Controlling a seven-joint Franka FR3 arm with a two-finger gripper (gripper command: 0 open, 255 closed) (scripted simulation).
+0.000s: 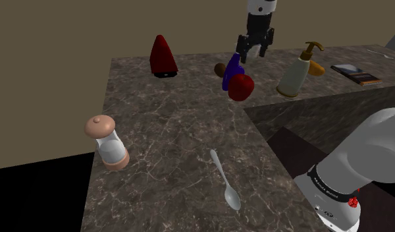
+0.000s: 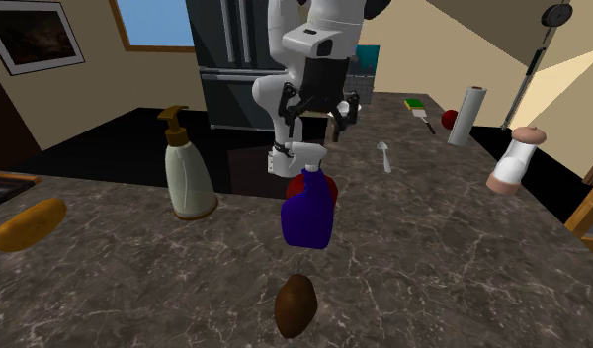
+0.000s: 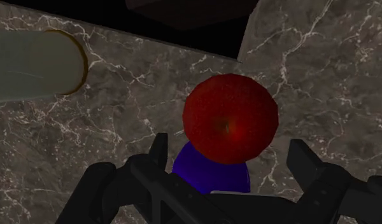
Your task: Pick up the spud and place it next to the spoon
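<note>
1. Find the brown potato [image 2: 296, 304] first, lying on the worktop [image 1: 163, 132] near the blue bottle [image 2: 307, 213], on the side away from the arm's stand.
2. Mind the blue bottle and the red apple [image 3: 230, 119] just beside it, sitting right under the pincer [image 2: 319, 119] now. Not the right spot for a grab yet.
3. Keep the pincer as it is: spread wide and empty, with nothing held between the fingers.
4. Slide across past the bottle until right above the potato. Stay high on the way, so as not to bump the bottle's top.
5. Come straight down with one finger on each long side of the potato.
6. Squeeze gently and in the middle. Looks round and smooth, so likely to roll or slip if pinched near an end.
7. Lift well up before going sideways, to clear the bottle and the apple.
8. Head for the spoon [image 1: 226, 179], well apart from the potato and nearer the stand.
9. Set down on bare worktop just beside the spoon, never on top of it, and let go only once resting flat.
</note>
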